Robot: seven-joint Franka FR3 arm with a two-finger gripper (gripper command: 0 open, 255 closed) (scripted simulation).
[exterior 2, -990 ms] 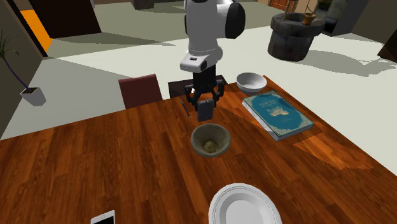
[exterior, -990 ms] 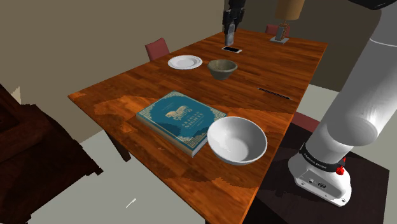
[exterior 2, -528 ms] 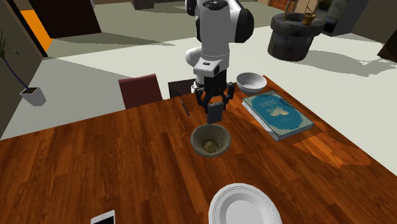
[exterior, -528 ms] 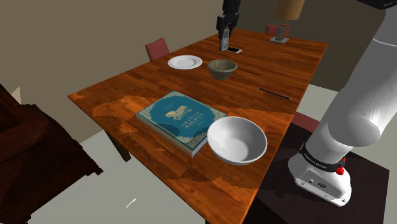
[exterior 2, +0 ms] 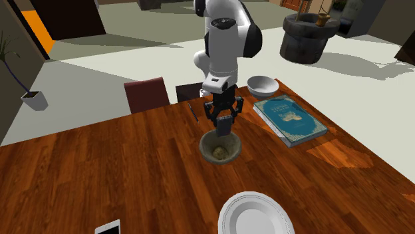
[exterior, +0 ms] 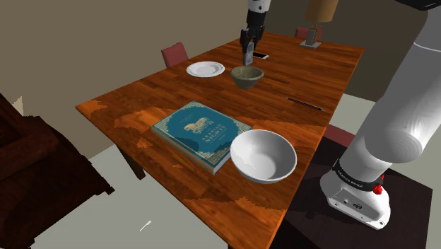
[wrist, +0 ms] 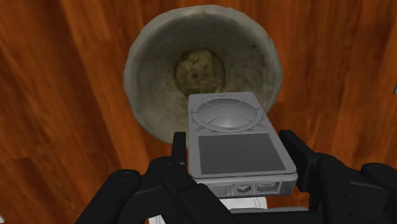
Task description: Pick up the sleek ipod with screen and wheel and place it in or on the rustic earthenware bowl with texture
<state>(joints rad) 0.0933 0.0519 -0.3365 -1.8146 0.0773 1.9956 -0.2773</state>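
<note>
Gripper (wrist: 236, 153) clamped on grey ipod (wrist: 232, 124), long axis hanging down, wheel end lowest. Bowl (wrist: 146, 76) at gripper's 6 o'clock in second exterior view, apart. Ipod overhangs near rim, off hollow's centre. Worktop (wrist: 57, 95) beneath.

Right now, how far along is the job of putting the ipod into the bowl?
Done: the grey ipod is lifted, clasped by the gripper. In hand: it hangs above the rim of the rough bowl. Left: lower it and let go inside.
</note>
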